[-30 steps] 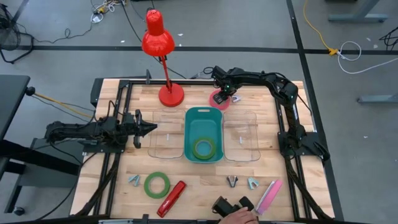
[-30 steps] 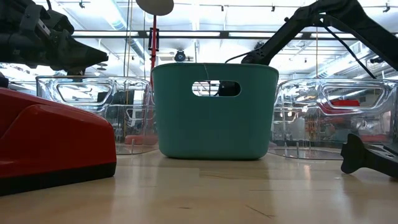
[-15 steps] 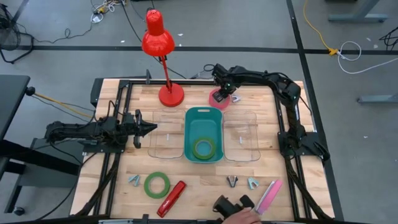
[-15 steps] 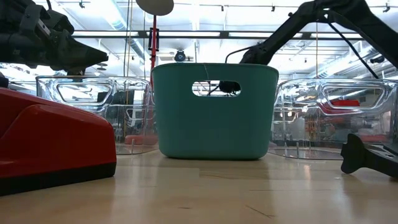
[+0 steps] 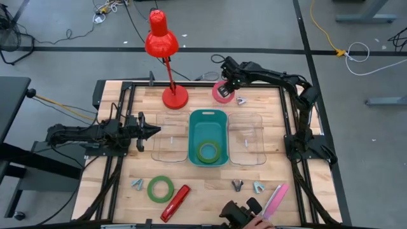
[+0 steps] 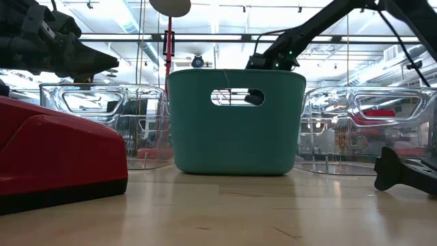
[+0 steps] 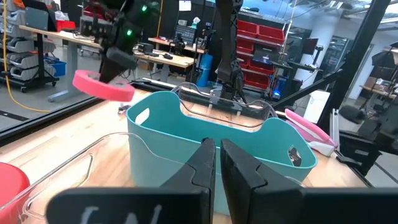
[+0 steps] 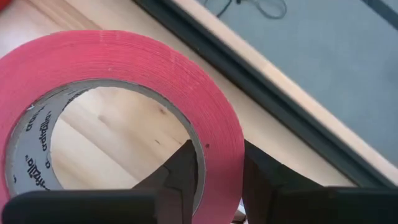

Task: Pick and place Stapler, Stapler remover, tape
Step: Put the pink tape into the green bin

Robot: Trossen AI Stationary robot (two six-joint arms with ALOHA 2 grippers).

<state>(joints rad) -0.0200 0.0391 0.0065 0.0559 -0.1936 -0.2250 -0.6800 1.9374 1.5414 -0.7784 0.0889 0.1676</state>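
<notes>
Pink tape roll lifted off the far tabletop, pinched through its wall by the right gripper, one finger inside the ring; teal bin lies just nearer, a likely drop. No long axis. Left gripper clenched on nothing, parked left. Right wrist view shows the pinch; left wrist view shows clearance above the bin rim.

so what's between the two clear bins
The teal bin sits between the two clear bins, with a green tape roll inside it, shown in the high view.
</notes>
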